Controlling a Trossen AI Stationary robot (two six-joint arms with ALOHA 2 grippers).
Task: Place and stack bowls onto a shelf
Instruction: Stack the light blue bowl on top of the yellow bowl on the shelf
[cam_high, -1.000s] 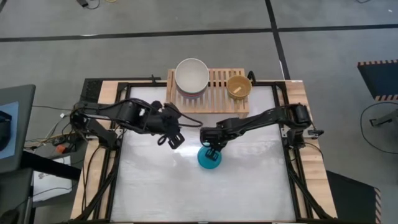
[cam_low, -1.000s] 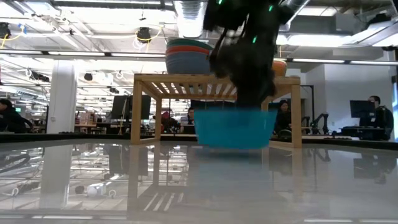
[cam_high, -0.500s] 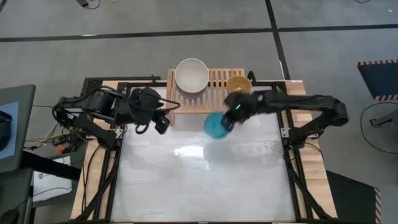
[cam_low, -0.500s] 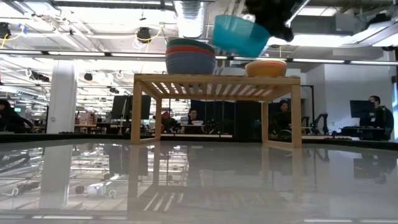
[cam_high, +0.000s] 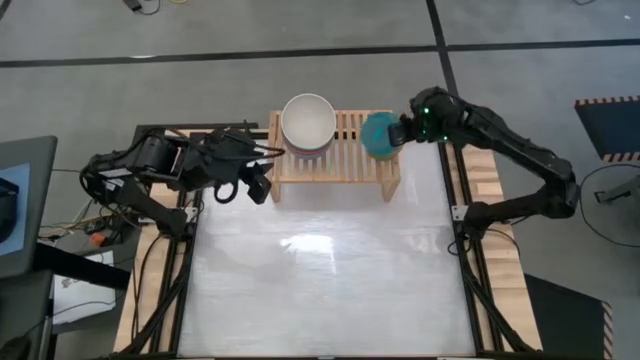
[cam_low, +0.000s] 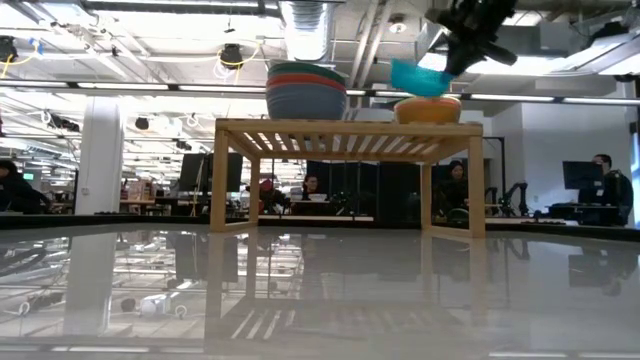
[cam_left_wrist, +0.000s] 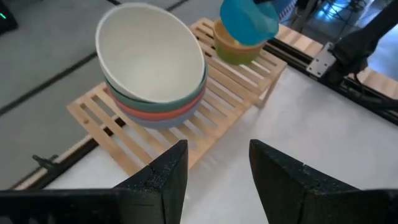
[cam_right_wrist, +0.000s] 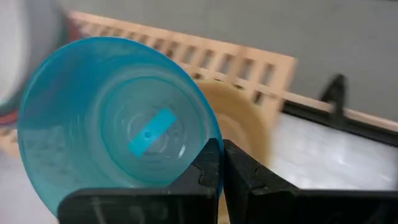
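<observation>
The light-wood shelf (cam_high: 340, 165) stands at the table's far edge. A stack of large bowls (cam_high: 308, 122), cream-white on top, rests on its left part, and also shows in the low view (cam_low: 305, 90). A yellow bowl (cam_low: 428, 109) sits on the shelf's right part. My right gripper (cam_high: 398, 132) is shut on a cyan bowl (cam_high: 378, 134) just above the yellow bowl. My left gripper (cam_high: 255, 185) is open and empty at the shelf's left front corner; it also shows in the left wrist view (cam_left_wrist: 217, 155). My right gripper pinches the cyan bowl's rim (cam_right_wrist: 214, 140) on the side toward the table's right, one finger inside the bowl and one outside. The fingers come from the table's right, slanting down. The bowl (cam_low: 420, 77) is lifted clear, opening up, slightly tilted, just over the yellow bowl.
Black frame rails (cam_high: 455, 170) run along the table's sides beside the shelf's legs. The white table surface (cam_high: 320, 270) lies in front of the shelf. The room behind, with people at desks, shows in the low view.
My right gripper has lifted the cyan bowl off the table's middle and carried it up and toward the far edge, over the shelf's right part above the yellow bowl. My left gripper has drawn back toward the table's left and far edge.
</observation>
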